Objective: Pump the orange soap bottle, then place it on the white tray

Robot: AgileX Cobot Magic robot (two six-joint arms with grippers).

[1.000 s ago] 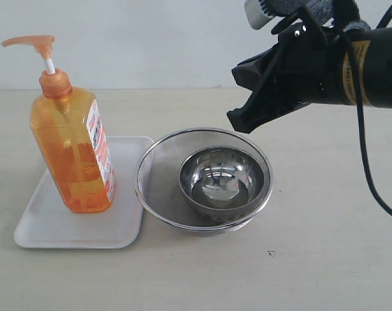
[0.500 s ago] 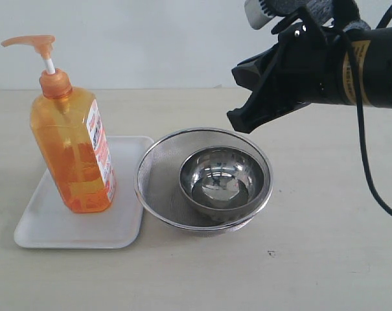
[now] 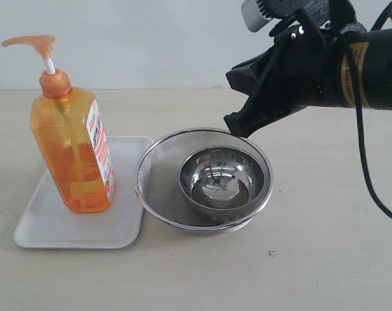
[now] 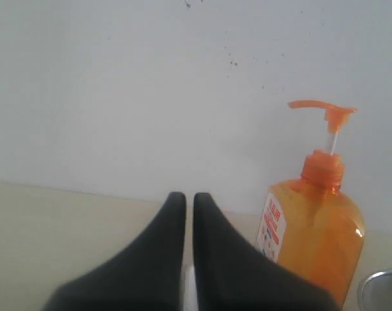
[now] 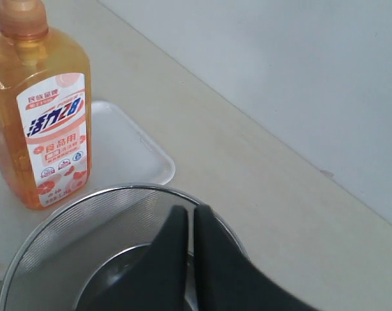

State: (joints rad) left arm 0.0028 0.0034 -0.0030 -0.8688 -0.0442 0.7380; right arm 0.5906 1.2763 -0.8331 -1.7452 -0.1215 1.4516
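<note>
The orange soap bottle [image 3: 72,152] stands upright on the white tray [image 3: 127,220] at the left, its pump head raised on the white stem. My right gripper [image 3: 233,123] hangs shut and empty in the air over the far rim of the mesh strainer, well to the right of the bottle. The right wrist view shows that gripper [image 5: 190,210] with its fingers together above the strainer, and the bottle [image 5: 43,123] on the tray [image 5: 140,152] beyond. In the left wrist view my left gripper [image 4: 190,196] is shut on nothing, with the bottle [image 4: 315,233] standing beside it and apart.
A round steel mesh strainer [image 3: 158,162] sits just right of the tray, nearly touching it, with a shiny steel bowl [image 3: 225,178] inside. A pale wall runs along the back of the beige table [image 3: 325,259].
My right gripper has drifted slightly to the left above the strainer. The bottle, tray and strainer have not moved.
</note>
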